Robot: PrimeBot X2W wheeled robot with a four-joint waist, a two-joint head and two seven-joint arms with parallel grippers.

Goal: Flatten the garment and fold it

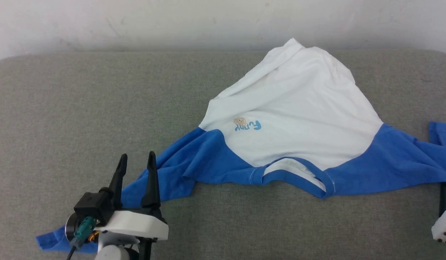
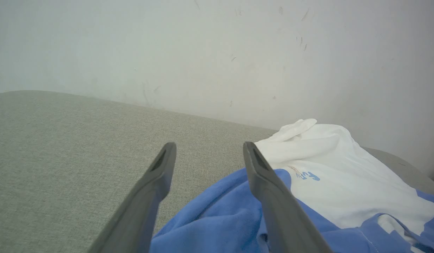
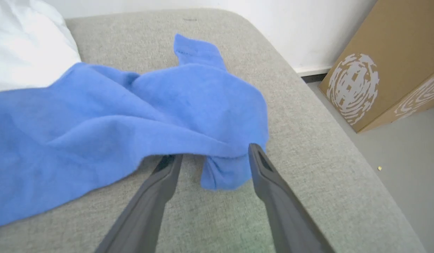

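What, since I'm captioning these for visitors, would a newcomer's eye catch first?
The garment, its white body bunched into a peak and its blue sleeves stretched sideways, lies across the grey padded surface. The left gripper stands open over one sleeve; the right gripper is open at the other sleeve's folded end.

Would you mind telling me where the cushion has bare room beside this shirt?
Bare: the left half of the cushion, between the wall and the left sleeve, and the near strip below the neckband. Crowded: the right end, where the right sleeve bunches at the right gripper.
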